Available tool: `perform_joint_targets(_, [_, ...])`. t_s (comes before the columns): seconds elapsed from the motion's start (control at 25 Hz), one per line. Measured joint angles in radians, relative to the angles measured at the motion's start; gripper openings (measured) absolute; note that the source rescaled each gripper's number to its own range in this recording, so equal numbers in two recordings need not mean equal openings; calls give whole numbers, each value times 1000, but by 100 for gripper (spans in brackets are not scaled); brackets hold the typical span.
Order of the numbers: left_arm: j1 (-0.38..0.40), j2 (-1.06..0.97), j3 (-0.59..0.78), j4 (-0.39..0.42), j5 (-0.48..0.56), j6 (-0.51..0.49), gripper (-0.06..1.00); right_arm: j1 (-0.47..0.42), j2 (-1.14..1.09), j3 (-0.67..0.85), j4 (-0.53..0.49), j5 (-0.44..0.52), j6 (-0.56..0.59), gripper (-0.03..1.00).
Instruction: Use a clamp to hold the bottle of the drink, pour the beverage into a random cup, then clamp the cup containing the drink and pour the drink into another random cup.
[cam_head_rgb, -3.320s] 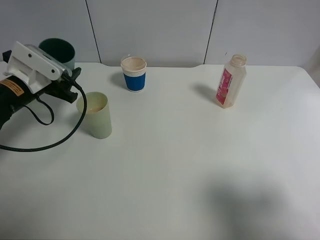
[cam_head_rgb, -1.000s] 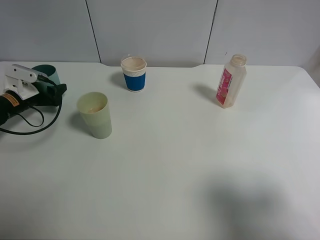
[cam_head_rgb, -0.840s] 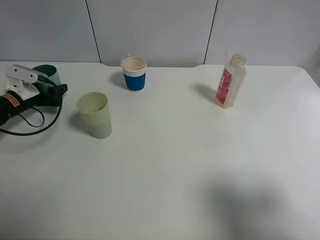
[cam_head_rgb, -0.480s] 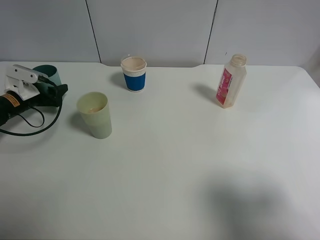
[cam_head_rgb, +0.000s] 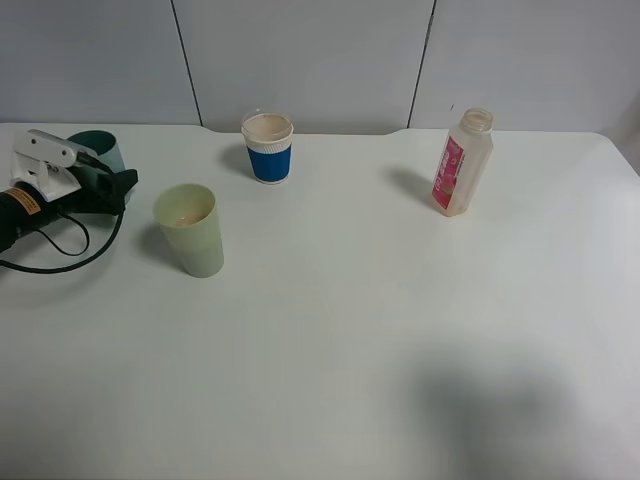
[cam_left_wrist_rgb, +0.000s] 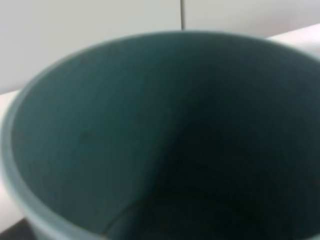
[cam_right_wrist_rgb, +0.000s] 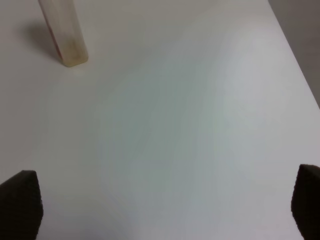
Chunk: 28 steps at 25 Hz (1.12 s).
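Observation:
The teal cup (cam_head_rgb: 110, 149) stands at the table's far left edge, with my left gripper (cam_head_rgb: 106, 178) shut on it. In the left wrist view the teal cup's dark, empty-looking inside (cam_left_wrist_rgb: 125, 130) fills the picture and hides the jaws. To its right the pale green cup (cam_head_rgb: 190, 230) stands upright with beige beverage (cam_head_rgb: 186, 217) in it. The bottle (cam_head_rgb: 462, 165) stands upright at the back right, its neck uncapped. In the right wrist view my right gripper (cam_right_wrist_rgb: 165, 205) is open over bare table, well clear of the bottle (cam_right_wrist_rgb: 62, 35); the high view does not show it.
A blue-sleeved paper cup (cam_head_rgb: 268, 148) holding beige liquid stands at the back, left of centre. My left arm's black cable (cam_head_rgb: 60, 262) loops over the table (cam_head_rgb: 340, 330) near the pale green cup. A grey wall runs behind the table.
Since the earliest frame my left gripper has come down and back to the left with the teal cup, away from the pale green cup. Over the last second it barely shifted.

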Motion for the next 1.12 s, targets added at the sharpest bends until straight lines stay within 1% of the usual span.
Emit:
perform_joint_targets(0.08, [0,0,0,0,0,0,1,0,0,0,0,0,0,100])
perform_joint_targets(0.24, [0,0,0,0,0,-34,1,0,0,0,0,0,0,100])
perform_joint_targets(0.32, [0,0,0,1,0,-75,3,0,0,0,0,0,0,100])
perform_joint_targets(0.36, [0,-1,0,2,2,-88,8,0,0,0,0,0,0,100])
perform_joint_targets(0.4, [0,-19,0,3,3,-142,41,0,0,0,0,0,0,100])
perform_joint_targets(0.44, [0,-27,0,3,3,-151,47,0,0,0,0,0,0,100])
perform_joint_targets(0.64, [0,-41,0,5,3,-196,66,0,0,0,0,0,0,100])
perform_joint_targets(0.76, [0,-50,0,18,4,-236,82,0,0,0,0,0,0,100])
perform_joint_targets(0.8, [0,-50,0,18,4,-236,82,0,0,0,0,0,0,100])
perform_joint_targets(0.84, [0,-60,0,22,4,-253,90,0,0,0,0,0,0,100])
perform_joint_targets(1.12, [0,-124,2,31,4,-288,95,0,0,0,0,0,0,100])
